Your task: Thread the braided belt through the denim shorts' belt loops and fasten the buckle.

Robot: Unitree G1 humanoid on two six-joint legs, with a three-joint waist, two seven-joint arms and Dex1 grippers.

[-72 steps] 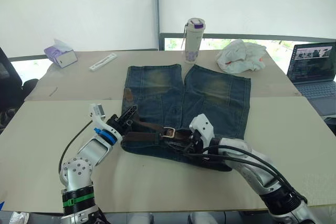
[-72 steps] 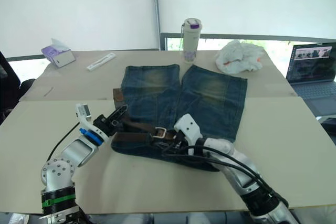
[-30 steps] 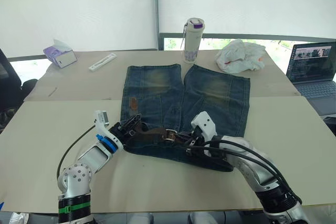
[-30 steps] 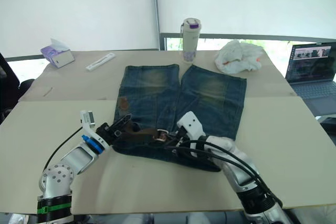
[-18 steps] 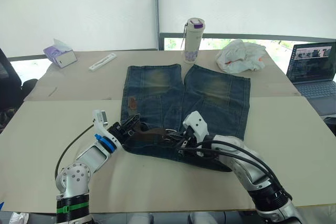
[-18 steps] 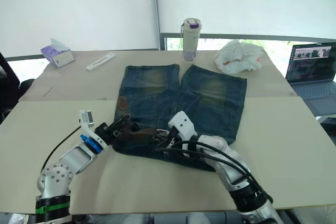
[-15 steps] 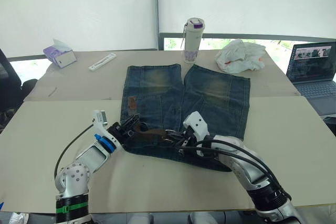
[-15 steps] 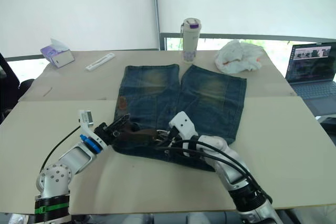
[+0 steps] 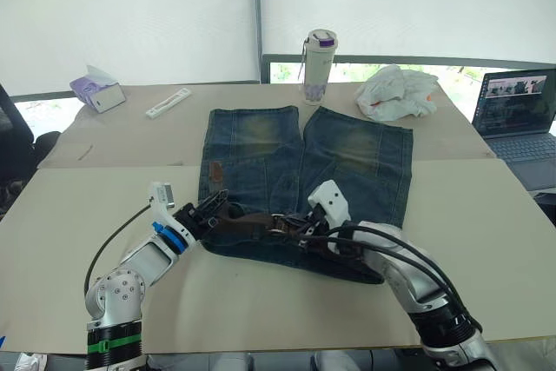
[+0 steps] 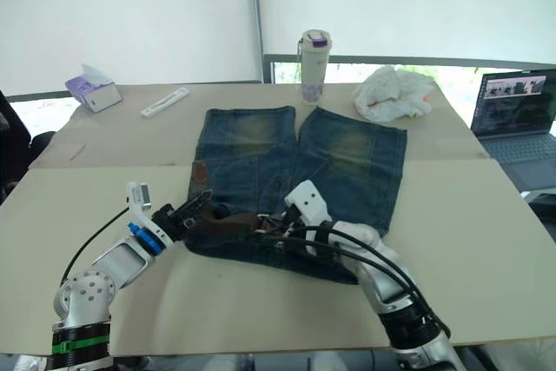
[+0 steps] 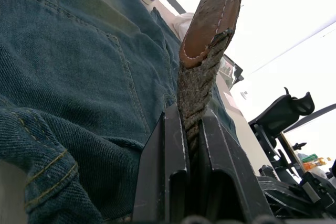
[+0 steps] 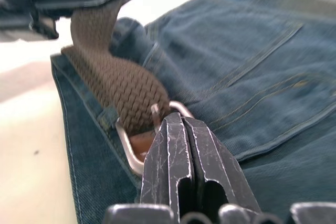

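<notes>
Now both pincers on belt (image 9: 252, 224)

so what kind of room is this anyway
Probably an office or lab workspace: a laptop sits open at the edge of a big pale table, a tissue box at its far corner, with blinds-covered windows behind.

Faded dark-blue denim shorts (image 9: 304, 171) lie flat, legs away. A dark-brown braided belt (image 9: 252, 225) with a silver square buckle (image 12: 137, 140) crosses the waistband.
</notes>
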